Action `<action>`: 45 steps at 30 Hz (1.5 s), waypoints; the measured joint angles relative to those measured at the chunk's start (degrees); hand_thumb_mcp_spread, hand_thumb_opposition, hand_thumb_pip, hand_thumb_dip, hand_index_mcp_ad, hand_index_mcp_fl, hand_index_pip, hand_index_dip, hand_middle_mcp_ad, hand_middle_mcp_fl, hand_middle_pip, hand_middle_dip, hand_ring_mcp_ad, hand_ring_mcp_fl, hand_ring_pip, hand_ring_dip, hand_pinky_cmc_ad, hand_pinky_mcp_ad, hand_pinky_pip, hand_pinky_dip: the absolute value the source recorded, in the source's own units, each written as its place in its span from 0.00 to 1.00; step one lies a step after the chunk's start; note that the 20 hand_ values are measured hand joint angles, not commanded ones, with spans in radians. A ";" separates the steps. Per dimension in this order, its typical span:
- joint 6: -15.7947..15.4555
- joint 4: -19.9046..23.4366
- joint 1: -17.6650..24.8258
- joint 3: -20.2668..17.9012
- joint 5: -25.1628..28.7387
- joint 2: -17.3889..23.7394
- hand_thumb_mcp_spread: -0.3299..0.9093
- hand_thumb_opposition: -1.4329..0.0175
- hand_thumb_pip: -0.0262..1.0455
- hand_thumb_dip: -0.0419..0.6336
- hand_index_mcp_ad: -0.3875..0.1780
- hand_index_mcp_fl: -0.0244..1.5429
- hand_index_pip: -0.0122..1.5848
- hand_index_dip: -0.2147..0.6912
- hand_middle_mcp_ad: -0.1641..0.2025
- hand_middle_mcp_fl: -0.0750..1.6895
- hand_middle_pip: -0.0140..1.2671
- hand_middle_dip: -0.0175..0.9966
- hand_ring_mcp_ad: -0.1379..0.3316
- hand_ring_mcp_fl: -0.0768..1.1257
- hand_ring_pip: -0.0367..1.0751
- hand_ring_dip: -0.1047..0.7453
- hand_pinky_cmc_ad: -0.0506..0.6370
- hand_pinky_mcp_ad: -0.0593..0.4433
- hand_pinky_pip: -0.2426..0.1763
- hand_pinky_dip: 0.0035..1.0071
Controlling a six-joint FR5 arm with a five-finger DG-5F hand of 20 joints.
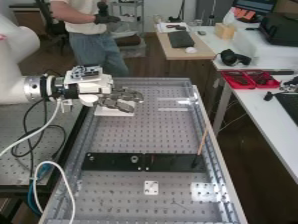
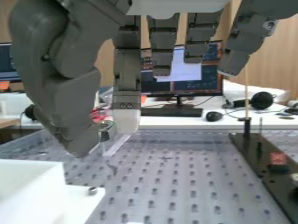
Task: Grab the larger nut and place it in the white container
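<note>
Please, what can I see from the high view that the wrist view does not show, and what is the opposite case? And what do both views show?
High view: the white arm and a small white plate with dark holes, near the bench's near end.

Wrist view: a small metal piece on the white base beside the container, a computer mouse.

Both: the hand, the perforated bench, the long black strip and the thin wooden stick.
</note>
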 joint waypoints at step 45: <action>-1.81 -4.73 6.67 5.71 -9.54 -7.34 0.54 0.39 0.68 0.48 0.50 0.06 0.86 0.42 0.63 0.08 0.11 0.22 0.56 0.07 0.11 0.22 0.57 0.67 0.43 0.36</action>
